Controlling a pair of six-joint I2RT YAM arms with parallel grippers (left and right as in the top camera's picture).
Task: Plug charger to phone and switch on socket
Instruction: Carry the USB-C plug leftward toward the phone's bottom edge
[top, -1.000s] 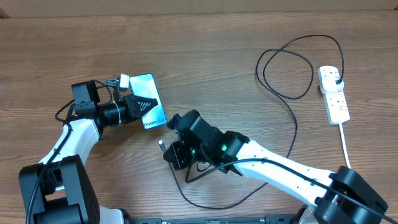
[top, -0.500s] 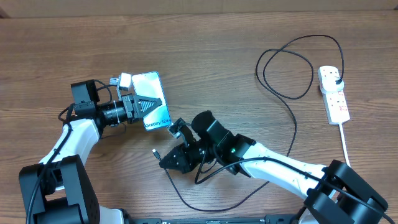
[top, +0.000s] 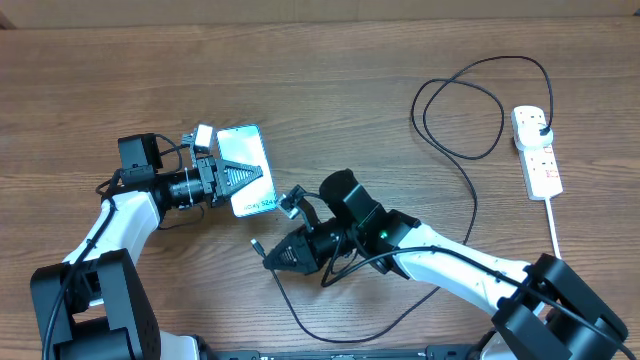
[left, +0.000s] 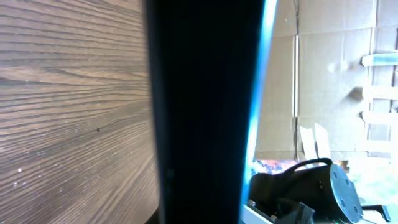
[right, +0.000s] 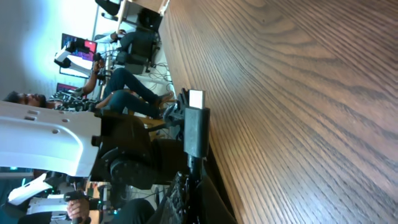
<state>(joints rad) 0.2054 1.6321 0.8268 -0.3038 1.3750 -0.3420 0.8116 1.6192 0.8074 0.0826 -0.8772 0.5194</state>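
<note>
Your left gripper (top: 255, 172) pinches the phone (top: 245, 145); your right gripper (top: 270, 261) clamps the charger (top: 474, 205) near its tip

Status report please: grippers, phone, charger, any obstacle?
Left gripper shut on phone. Right gripper shut on charger, near its tip. Tip not yet in phone. Nothing visible between them.

The socket (top: 536, 150), a small white strip with red-marked switches, lies flat. The charger (top: 475, 200) has its white plug seated in the socket's far end; its thin black cable loops just left of the socket, then runs far leftward to the connector tip, pinched in the right gripper (top: 272, 258). The phone (top: 243, 143), well left of the socket, screen lit blue-teal, sits tilted, clamped in the left gripper (top: 238, 173)
</note>
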